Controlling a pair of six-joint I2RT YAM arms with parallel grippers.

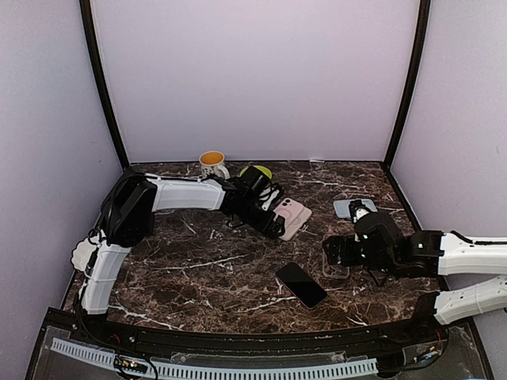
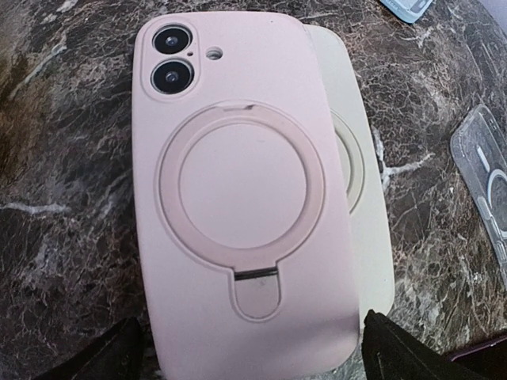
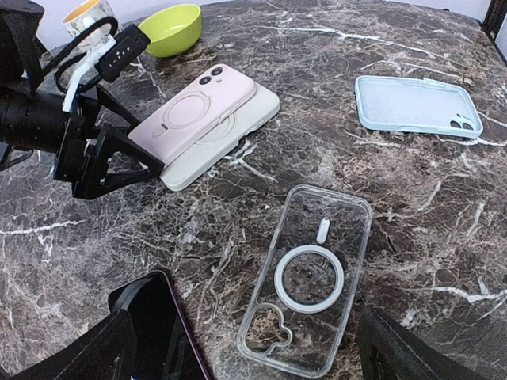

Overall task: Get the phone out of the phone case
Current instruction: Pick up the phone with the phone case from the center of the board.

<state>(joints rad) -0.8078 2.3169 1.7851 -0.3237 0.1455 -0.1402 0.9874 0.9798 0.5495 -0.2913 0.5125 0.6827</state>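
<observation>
We see the left gripper (image 2: 252, 352) with its jaws spread wide, one fingertip at each side of the near end of the pink phone case (image 2: 238, 182), gripping nothing. Two lenses fill the case's camera cut-out, so we judge that the phone sits inside it, back up. The pink case lies offset on top of a cream case (image 2: 366, 206) on the marble desk (image 1: 198, 269).

We take the step in hand to be the approach to a grasp. The next move, as we judge it, calls for closing on the pink case's edges and steadying it so the right gripper (image 3: 253, 356) can peel a corner free. That gripper hangs spread and empty above a clear case (image 3: 313, 277), well apart from the pink one. A bare black phone (image 3: 162, 328) lies near it, and a light blue case (image 3: 416, 103) lies farther out.

We cannot see the pink case's screen side, nor tell whether the fingertips touch it. The black phone is cut off at the edge of the right wrist view.
</observation>
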